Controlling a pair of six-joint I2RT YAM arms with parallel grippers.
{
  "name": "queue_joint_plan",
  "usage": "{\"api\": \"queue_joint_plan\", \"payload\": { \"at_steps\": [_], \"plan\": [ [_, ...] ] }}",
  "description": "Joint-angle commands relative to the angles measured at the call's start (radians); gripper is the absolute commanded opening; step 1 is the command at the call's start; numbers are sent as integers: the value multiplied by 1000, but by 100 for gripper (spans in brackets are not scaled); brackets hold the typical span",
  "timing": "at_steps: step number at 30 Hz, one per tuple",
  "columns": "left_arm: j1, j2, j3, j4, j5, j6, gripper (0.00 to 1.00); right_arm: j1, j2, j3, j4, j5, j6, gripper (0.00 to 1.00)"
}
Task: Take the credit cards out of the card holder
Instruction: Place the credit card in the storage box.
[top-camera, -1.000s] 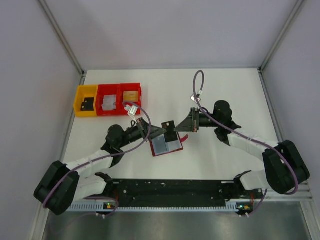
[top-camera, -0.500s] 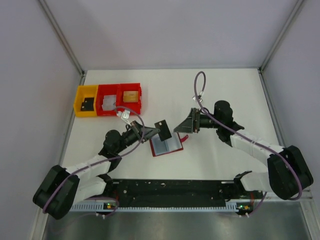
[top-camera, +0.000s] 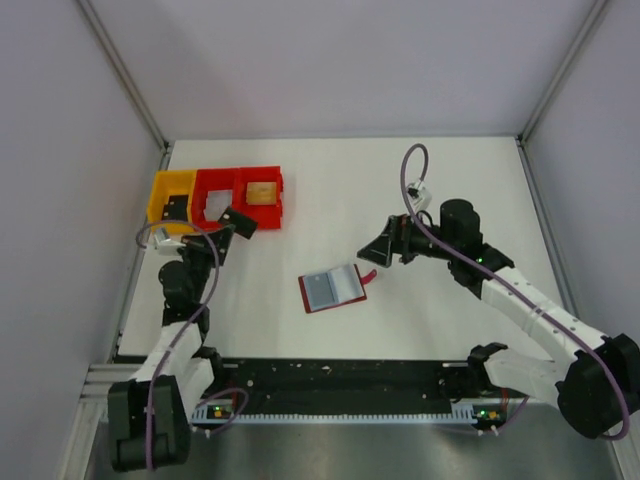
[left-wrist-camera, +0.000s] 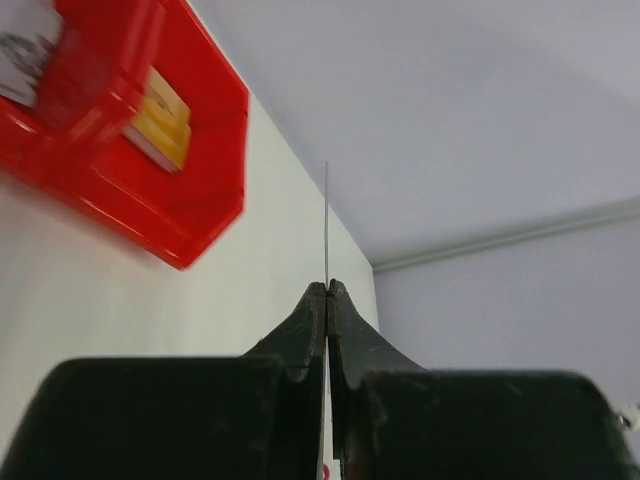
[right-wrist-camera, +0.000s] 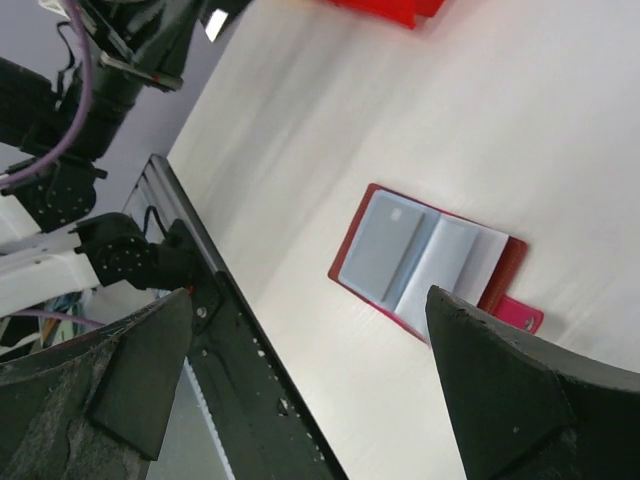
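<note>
My left fingers (left-wrist-camera: 300, 325) pinch the thin black card (top-camera: 238, 221), stiff I'd guess, by its edge; my right fingers (right-wrist-camera: 505, 385) hang spread near the card holder (top-camera: 333, 289).

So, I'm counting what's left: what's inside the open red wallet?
The card holder lies open, one grey-blue card showing inside. Whatever sits behind it or in the pale sleeves is hidden.

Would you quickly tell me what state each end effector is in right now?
Left end effector: closed on a thin black rectangular card.
Right end effector: open, holding nothing.
</note>
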Motion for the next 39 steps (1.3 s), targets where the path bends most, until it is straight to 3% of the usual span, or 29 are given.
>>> {"api": "queue_joint_plan", "payload": {
  "at_steps": [1, 7, 13, 24, 32, 39],
  "plan": [
    [164, 46, 65, -24, -11, 2, 0, -3, -28, 31, -50, 63, -78, 98],
    [381, 209, 155, 48, -42, -48, 0, -2, -48, 5, -44, 52, -99, 98],
    [454, 445, 319, 54, -88, 31, 0, 37, -60, -9, -49, 115, -153, 98],
    [462, 856, 598, 66, -95, 46, 0, 43, -31, 2, -75, 120, -182, 98],
    [455, 930, 649, -9, -101, 37, 1, 41, -3, 6, -79, 126, -190, 98],
    [435, 961, 687, -86, -124, 77, 16, 41, 4, 3, -79, 132, -193, 98]
  ]
}}
